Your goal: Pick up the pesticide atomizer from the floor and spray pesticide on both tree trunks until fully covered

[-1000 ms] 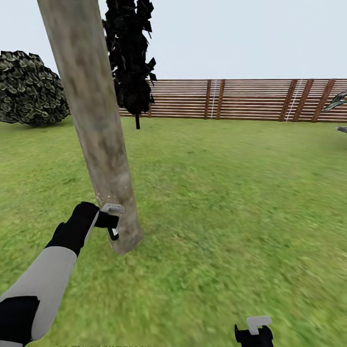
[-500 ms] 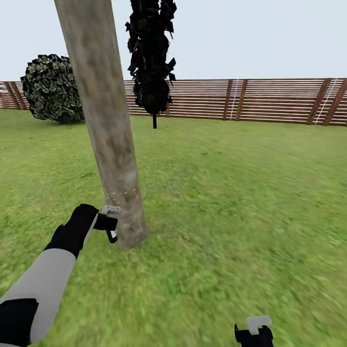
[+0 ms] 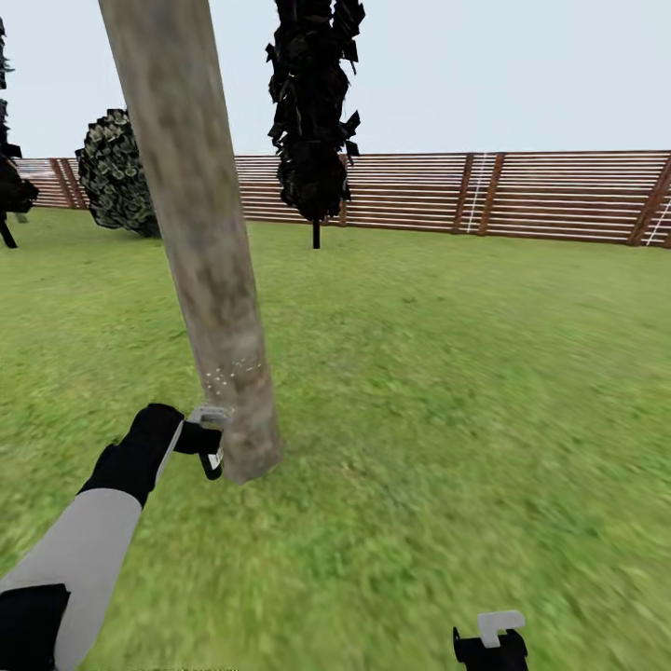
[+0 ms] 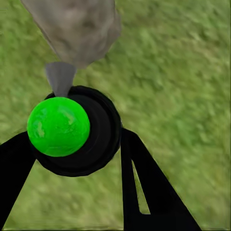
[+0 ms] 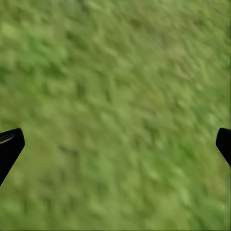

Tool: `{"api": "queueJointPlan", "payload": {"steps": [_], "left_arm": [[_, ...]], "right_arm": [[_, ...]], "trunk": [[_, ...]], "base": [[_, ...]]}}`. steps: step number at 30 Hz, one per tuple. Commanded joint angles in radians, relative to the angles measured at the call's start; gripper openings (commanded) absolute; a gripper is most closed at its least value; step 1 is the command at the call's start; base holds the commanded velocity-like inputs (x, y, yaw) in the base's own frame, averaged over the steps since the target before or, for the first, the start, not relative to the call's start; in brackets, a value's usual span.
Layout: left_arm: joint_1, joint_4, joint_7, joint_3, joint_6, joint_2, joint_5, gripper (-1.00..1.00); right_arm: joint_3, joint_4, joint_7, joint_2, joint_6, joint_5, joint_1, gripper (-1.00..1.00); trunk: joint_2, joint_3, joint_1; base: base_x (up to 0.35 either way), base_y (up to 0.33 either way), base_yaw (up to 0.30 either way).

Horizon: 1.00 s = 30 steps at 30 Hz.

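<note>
View swung left, one trunk (image 3: 200, 242), one atomizer (image 4: 72, 130)

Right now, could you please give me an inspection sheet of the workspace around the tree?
Surface: green grass lawn, blurred.
Job's things: grey-brown tree trunk with faint white specks low down; atomizer, green ball on black body, nozzle aimed at the trunk base.
Clutter: nothing seen.
Grippers: left gripper shut on the atomizer beside the trunk; right gripper open over grass, holding nothing.
Cables: nothing seen.
Surroundings: brown slat fence, dark column tree, round bush.
</note>
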Motion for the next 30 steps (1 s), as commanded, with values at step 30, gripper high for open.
{"api": "queueJointPlan", "payload": {"steps": [30], "left_arm": [[0.106, -0.002, 0.162, 0.090, -0.005, 0.015, -0.002, -1.00]], "right_arm": [[0.008, 0.000, -0.003, -0.001, -0.002, -0.007, 0.000, 1.00]], "trunk": [[0.000, -0.001, 0.000]], "base": [[0.136, -0.259, 0.118]]}}
